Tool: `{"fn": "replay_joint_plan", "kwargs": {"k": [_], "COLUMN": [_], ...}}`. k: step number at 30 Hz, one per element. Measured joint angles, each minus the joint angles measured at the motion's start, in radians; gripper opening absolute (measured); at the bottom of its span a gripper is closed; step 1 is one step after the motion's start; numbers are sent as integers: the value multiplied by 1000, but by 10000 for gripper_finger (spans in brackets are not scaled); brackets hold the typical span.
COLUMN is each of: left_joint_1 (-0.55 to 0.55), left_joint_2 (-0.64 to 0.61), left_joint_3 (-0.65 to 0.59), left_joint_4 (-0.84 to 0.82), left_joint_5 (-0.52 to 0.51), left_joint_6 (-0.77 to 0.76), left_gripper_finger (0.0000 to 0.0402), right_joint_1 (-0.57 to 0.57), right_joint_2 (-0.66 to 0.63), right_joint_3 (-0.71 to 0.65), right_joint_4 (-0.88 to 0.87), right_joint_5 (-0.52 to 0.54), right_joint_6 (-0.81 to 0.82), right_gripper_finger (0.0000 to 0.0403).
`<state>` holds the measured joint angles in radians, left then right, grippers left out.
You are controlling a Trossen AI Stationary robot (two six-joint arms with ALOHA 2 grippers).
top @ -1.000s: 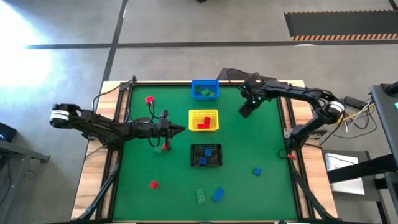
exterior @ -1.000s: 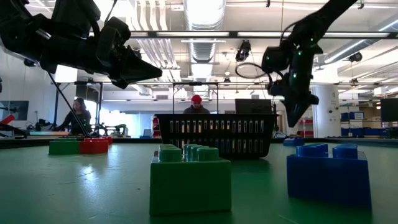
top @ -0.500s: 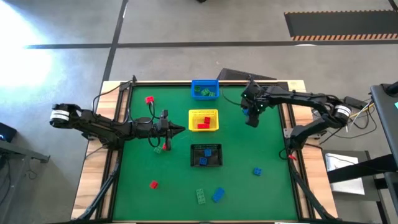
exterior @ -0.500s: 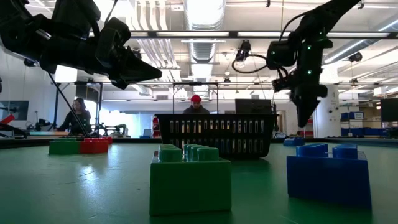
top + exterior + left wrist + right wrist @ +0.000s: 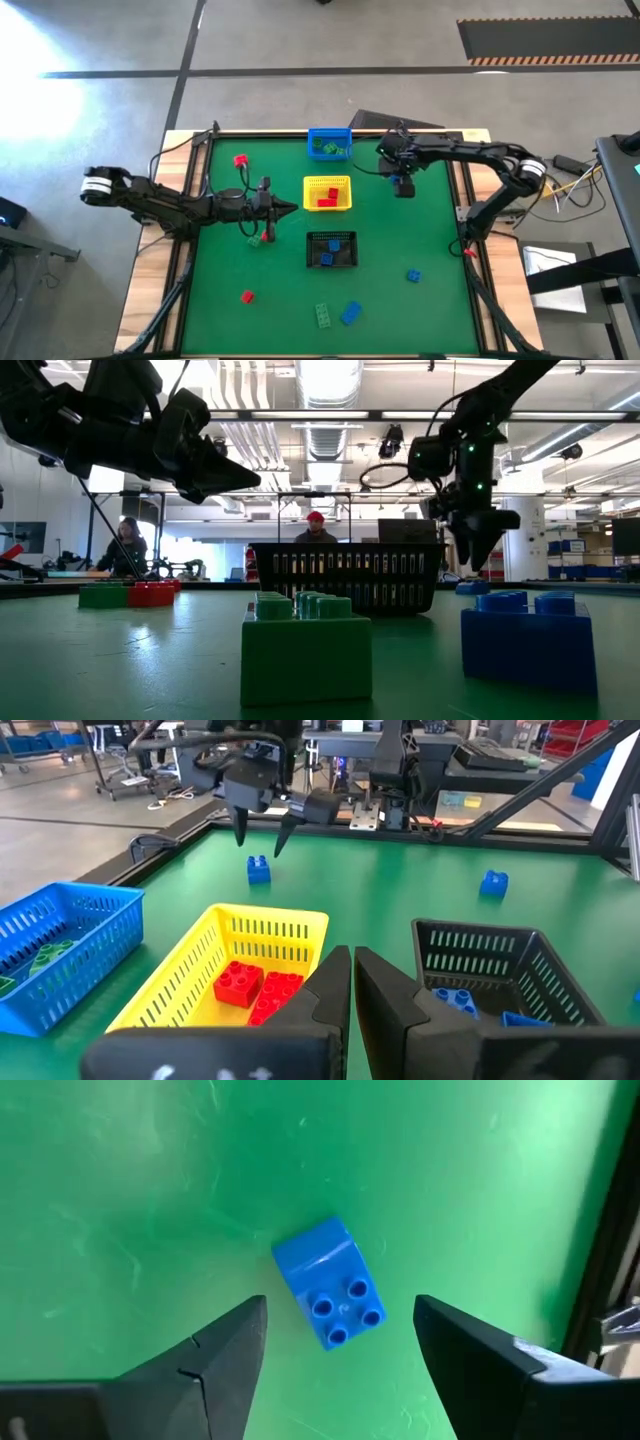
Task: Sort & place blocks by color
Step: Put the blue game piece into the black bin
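A small blue block [image 5: 330, 1295] lies studs-up on the green table mat at the far right, also visible in the left wrist view [image 5: 258, 868]. My right gripper [image 5: 340, 1304] hangs over it, pointing steeply down and open, one finger on each side of the block, touching nothing; the high view shows that gripper [image 5: 402, 186] too. My left gripper [image 5: 292, 208] is shut and empty, hovering level to the left of the yellow basket [image 5: 340, 180].
The blue basket [image 5: 312, 136] holds green blocks, the yellow one red blocks [image 5: 258, 990], the black basket [image 5: 310, 250] blue ones. Loose blocks lie about: red [image 5: 240, 160] [image 5: 247, 296], green [image 5: 324, 315], blue [image 5: 350, 313] [image 5: 412, 275], and a red and green pair [image 5: 262, 237].
My right gripper has rolled about its own axis above the blue block and has opened from shut to wide apart. It has shifted only a little over the far right of the table.
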<state>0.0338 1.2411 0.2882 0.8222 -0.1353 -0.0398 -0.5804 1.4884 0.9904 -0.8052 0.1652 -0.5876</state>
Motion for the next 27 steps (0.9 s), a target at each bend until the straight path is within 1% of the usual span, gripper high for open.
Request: {"fn": "replay_joint_plan", "kwargs": {"k": [4,8,12,15,17,22,27], "left_joint_1": [0,0,0,0,0,0,0], "left_joint_2": [3,4,4,4,4,4,4], "left_joint_3": [0,0,1,1,1,2,1], "left_joint_4": [-1,-1,0,0,-1,-1,-1], "left_joint_5": [0,0,0,0,0,0,0], "left_joint_6": [-4,-1,1,1,0,-2,1], "left_gripper_finger": [0,0,0,0,0,0,0], "right_joint_1": [0,0,0,0,0,0,0], "right_joint_2": [55,100,134,161,171,165,104], "right_joint_3": [2,2,6,6,7,6,-1], "right_joint_4": [-1,-2,-4,-8,-12,-30,-68], "right_joint_5": [39,44,51,41,37,25,-62], "right_joint_6": [-13,-14,-15,-12,-1,35,98], "right_gripper_finger": [248,248,237,218,199,132,130]}}
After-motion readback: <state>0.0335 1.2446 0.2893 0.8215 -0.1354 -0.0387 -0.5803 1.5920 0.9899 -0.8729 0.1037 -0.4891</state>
